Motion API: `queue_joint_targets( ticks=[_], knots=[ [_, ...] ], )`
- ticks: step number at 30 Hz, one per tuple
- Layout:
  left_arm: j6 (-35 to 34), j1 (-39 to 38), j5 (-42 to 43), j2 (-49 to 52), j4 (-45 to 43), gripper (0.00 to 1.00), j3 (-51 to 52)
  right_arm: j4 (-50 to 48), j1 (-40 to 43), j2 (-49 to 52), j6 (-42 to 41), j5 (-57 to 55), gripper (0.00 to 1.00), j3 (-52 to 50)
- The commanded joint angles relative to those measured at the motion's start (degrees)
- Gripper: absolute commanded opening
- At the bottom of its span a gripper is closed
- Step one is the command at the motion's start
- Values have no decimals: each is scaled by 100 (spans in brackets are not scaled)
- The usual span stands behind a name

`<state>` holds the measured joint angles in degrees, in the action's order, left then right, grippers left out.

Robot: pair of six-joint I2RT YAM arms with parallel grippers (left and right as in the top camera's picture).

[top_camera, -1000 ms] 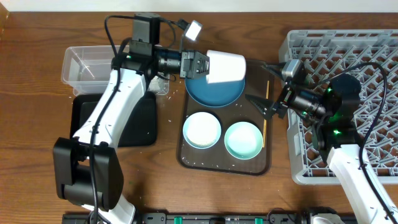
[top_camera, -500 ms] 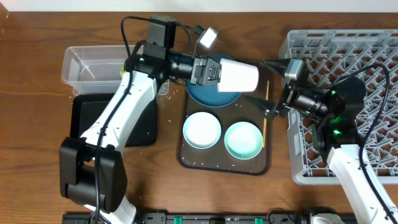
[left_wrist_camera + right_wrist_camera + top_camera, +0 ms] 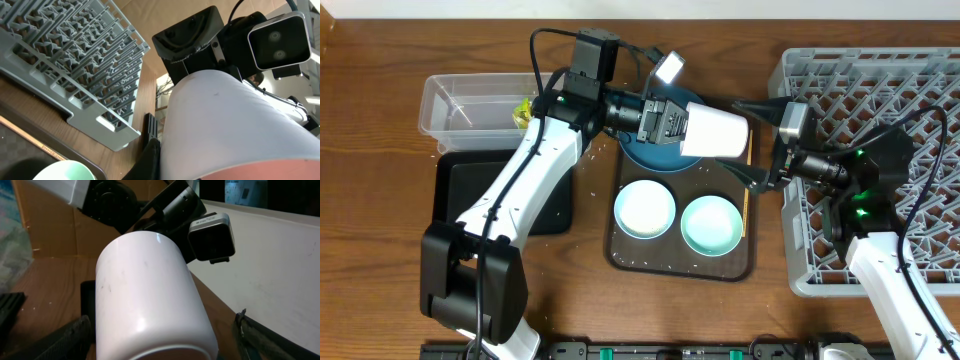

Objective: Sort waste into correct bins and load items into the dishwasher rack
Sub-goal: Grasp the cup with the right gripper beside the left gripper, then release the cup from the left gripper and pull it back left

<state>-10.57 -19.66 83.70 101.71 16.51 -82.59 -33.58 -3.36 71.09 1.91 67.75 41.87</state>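
From the overhead camera, the left end effector (image 3: pixel 680 127) is clamped on the rim end of a white cup (image 3: pixel 715 132), which lies on its side in the air with its closed base pointing at the right end effector (image 3: pixel 752 142). The right end effector's jaws stand apart, one tip on either side of the cup's base, neither touching it. Under the left end effector and the cup sits a dark-blue plate (image 3: pixel 648 160) on a brown serving tray (image 3: pixel 620 255). Two pale mint bowls (image 3: pixel 644 208) (image 3: pixel 711 224) sit side by side on that tray, nearer the arms' bases than the plate. A wooden chopstick (image 3: pixel 746 212) lies along the tray's edge below the right end effector. Behind the right end effector is the grey dish rack (image 3: pixel 920 90). Behind the left one are a clear plastic tub (image 3: pixel 460 100) holding a yellow-green wrapper (image 3: pixel 524 110) and a black tray (image 3: pixel 465 190), both on the counter (image 3: pixel 370 220).

In the left wrist view, the cup fills the frame ahead of the end effector, with the right arm's black wrist and camera just beyond it and the rack off to one side.

In the right wrist view, the cup's base is close ahead, between the spread fingers (image 3: pixel 65 340), with gaps on both sides.
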Motion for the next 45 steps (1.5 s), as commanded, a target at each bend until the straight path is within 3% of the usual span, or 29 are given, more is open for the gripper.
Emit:
queue_joint_targets(
  ticks=[1, 10, 17, 26, 29, 31, 37, 41, 45],
  knots=[
    [-63, -9, 138, -87, -2, 6, -15, -11, -50, -9, -17, 136, 88, 87],
    [-94, -114, 136, -87, -4, 7, -15, -11, -166, -9, -15, 153, 89, 87],
    [-94, -160, 133, -87, -4, 7, -15, -26, -166, -9, -15, 153, 82, 87],
    [-94, -160, 122, -87, -4, 7, -15, -26, -164, -9, -17, 153, 66, 87],
    [-94, -160, 15, -87, -2, 14, -15, -22, -164, -9, -20, 153, 46, 87],
    [-94, -157, -190, -87, 0, 23, -15, -7, -164, -9, -22, 153, 41, 87],
    [-94, -155, -1432, -87, 129, 34, -15, -4, -146, -9, -212, 149, 38, 87],
    [-92, -74, -2747, -90, 466, 34, -15, 50, -136, -9, -214, 131, 32, 87],
    [-92, 144, -3936, -136, 986, 34, -15, 562, -70, -9, -234, -518, 19, 87]
  ],
)
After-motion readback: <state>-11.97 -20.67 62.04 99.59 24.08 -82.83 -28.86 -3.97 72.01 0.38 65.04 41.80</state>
